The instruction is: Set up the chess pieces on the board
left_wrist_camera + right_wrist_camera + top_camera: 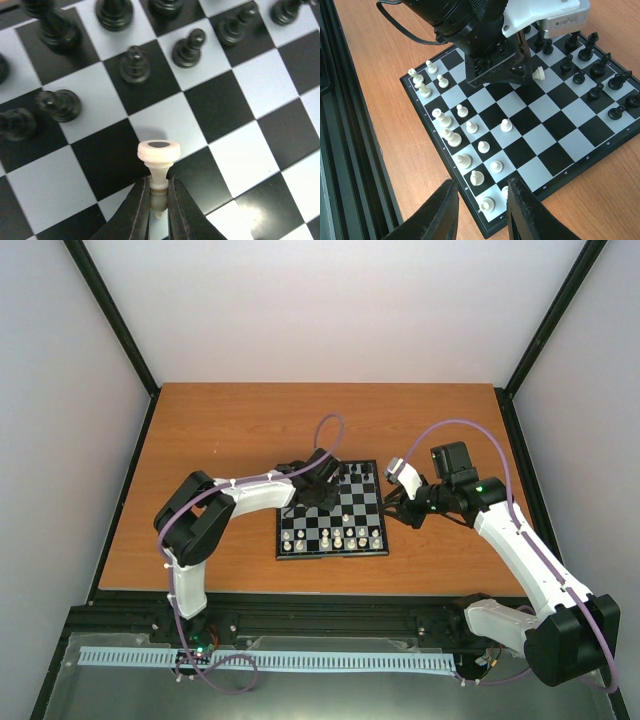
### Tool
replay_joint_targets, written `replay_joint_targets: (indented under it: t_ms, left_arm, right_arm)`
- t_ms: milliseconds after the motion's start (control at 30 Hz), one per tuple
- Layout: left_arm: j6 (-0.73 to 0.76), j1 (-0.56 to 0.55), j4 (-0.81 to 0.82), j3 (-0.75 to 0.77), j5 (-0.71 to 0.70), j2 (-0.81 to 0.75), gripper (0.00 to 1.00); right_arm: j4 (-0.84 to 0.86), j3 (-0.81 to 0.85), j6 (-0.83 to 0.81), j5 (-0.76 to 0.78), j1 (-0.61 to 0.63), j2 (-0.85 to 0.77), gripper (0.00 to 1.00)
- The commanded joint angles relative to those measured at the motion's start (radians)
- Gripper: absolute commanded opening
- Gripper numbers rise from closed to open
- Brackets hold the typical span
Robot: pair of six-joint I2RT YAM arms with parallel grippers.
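Observation:
The chessboard [350, 535] lies mid-table, cream-white pieces [337, 538] along its near rows and black pieces [357, 478] along its far rows. My left gripper [159, 200] is shut on a cream-white pawn [158, 152], held on its side, base forward, above the board's middle near the black pawns [189, 48]. In the right wrist view the pawn [538, 74] sticks out from the left gripper's fingers [522, 65]. My right gripper [481, 210] is open and empty, hovering by the board's right edge, about midway along it.
The board [560, 170] sits on an orange-brown wooden table [220, 430] with black edge rails. A black rail runs along the near edge [350, 150]. The left arm [255, 495] reaches over the board's far left part.

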Motion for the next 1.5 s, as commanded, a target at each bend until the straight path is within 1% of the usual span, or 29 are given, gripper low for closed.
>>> replay_joint_targets:
  t_ms: [0, 100, 200, 233, 367, 433, 500, 567, 633, 800, 967, 1067, 1167, 1333, 1467]
  left_arm:
    - [0.12, -0.012, -0.057, 0.004, 0.107, 0.012, 0.12]
    - [0.185, -0.012, -0.054, -0.018, 0.151, -0.002, 0.12]
    - [0.267, -0.013, -0.053, -0.045, 0.261, -0.032, 0.13]
    - [0.29, -0.014, -0.057, -0.056, 0.272, -0.038, 0.14]
    - [0.348, -0.014, -0.083, -0.077, 0.258, -0.05, 0.15]
    - [0.357, -0.014, -0.092, -0.076, 0.239, -0.046, 0.16]
    - [0.36, -0.014, -0.084, -0.077, 0.238, -0.043, 0.19]
    - [0.354, -0.014, -0.07, -0.08, 0.238, -0.045, 0.26]
    - [0.35, -0.014, -0.05, -0.087, 0.249, -0.05, 0.29]
    - [0.34, -0.014, -0.012, -0.106, 0.281, -0.068, 0.31]
    - [0.337, -0.014, 0.016, -0.133, 0.297, -0.104, 0.35]
    - [0.327, -0.014, 0.027, -0.159, 0.293, -0.161, 0.38]
    - [0.302, -0.011, 0.028, -0.191, 0.288, -0.233, 0.4]
    - [0.212, -0.008, 0.032, -0.256, 0.313, -0.372, 0.46]
    - [0.106, -0.002, 0.027, -0.312, 0.224, -0.48, 0.48]
  right_arm:
    - [-0.006, -0.009, -0.008, -0.013, -0.005, 0.005, 0.29]
    - [-0.006, -0.006, -0.017, -0.002, -0.005, 0.004, 0.28]
    - [-0.009, 0.006, -0.054, 0.028, -0.005, 0.005, 0.28]
    - [-0.013, 0.012, -0.082, 0.033, -0.005, 0.009, 0.28]
    - [-0.006, 0.026, -0.259, 0.051, -0.005, 0.048, 0.33]
    - [-0.001, 0.042, -0.338, 0.075, -0.005, 0.106, 0.34]
    - [0.002, 0.069, -0.402, 0.098, -0.005, 0.175, 0.35]
    - [0.016, 0.095, -0.446, 0.105, -0.005, 0.239, 0.36]
    - [0.016, 0.127, -0.49, 0.082, -0.005, 0.299, 0.37]
    - [0.025, 0.186, -0.548, -0.011, -0.005, 0.403, 0.37]
    - [0.045, 0.252, -0.571, -0.043, -0.001, 0.504, 0.37]
    - [0.05, 0.287, -0.602, -0.025, 0.016, 0.566, 0.36]
    - [0.07, 0.307, -0.63, 0.033, 0.055, 0.622, 0.36]
    - [0.085, 0.343, -0.674, 0.115, 0.117, 0.702, 0.37]
    - [0.077, 0.391, -0.691, 0.155, 0.151, 0.759, 0.37]
